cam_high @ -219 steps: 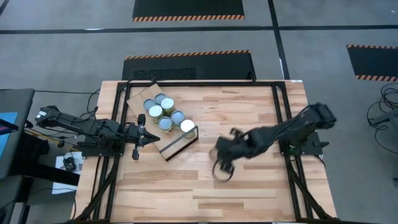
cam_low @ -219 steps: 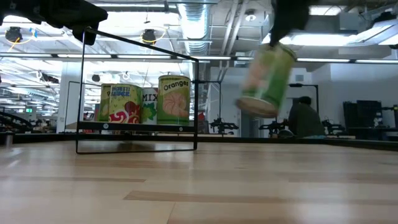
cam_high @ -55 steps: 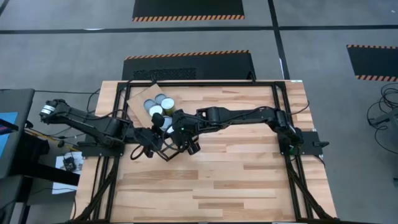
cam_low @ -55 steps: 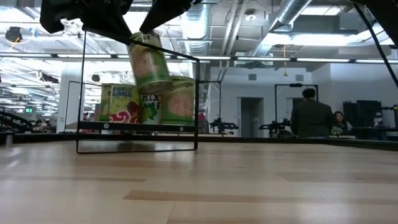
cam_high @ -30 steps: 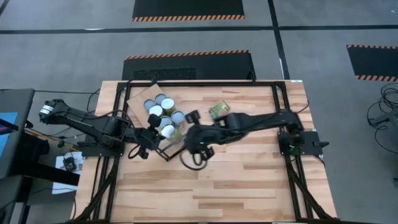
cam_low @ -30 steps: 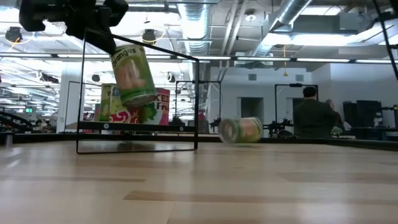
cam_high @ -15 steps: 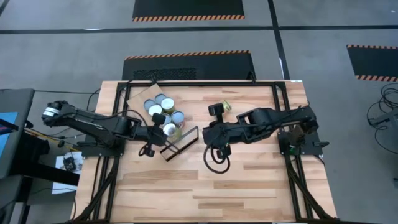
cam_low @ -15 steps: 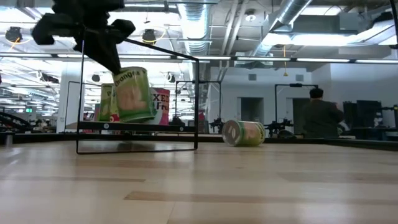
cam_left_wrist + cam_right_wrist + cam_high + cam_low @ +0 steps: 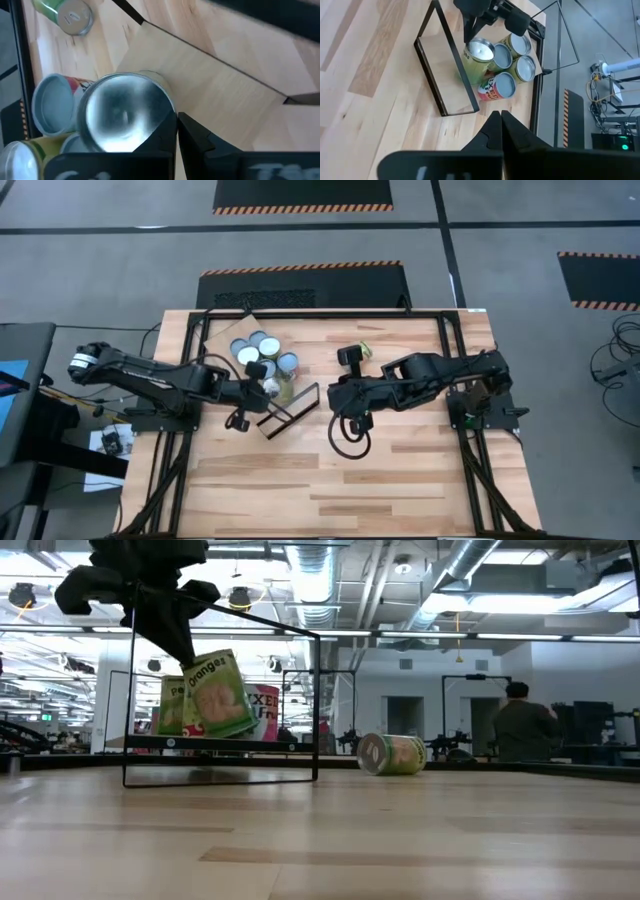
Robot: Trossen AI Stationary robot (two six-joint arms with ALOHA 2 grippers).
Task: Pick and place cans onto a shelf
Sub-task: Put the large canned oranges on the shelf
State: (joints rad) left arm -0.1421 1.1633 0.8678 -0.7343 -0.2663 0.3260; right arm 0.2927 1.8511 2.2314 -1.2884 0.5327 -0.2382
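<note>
At about nine o'clock on the table, the left gripper point(image 9: 262, 385) hangs over the shelf point(image 9: 222, 336), its fingers pinched together on a tilted can point(image 9: 218, 692) labelled "Orange". The fingers meet beside the can's shiny top rather than around it, so to my eye this is a hold by the rim. That can leans within the shelf's dark frame point(image 9: 440, 75), not yet upright. I judge the step in hand to be settling it among the cans point(image 9: 255, 352) already standing there, and the next move calls for righting it without toppling its neighbours.

Toward the centre, the right gripper point(image 9: 351, 418) waits clenched and empty. At roughly one o'clock from it, a loose can point(image 9: 391, 753) lies on its side on the table point(image 9: 400, 470), well apart from the shelf, and still needs collecting.

The shelf holds a tight cluster of upright cans, about five.
</note>
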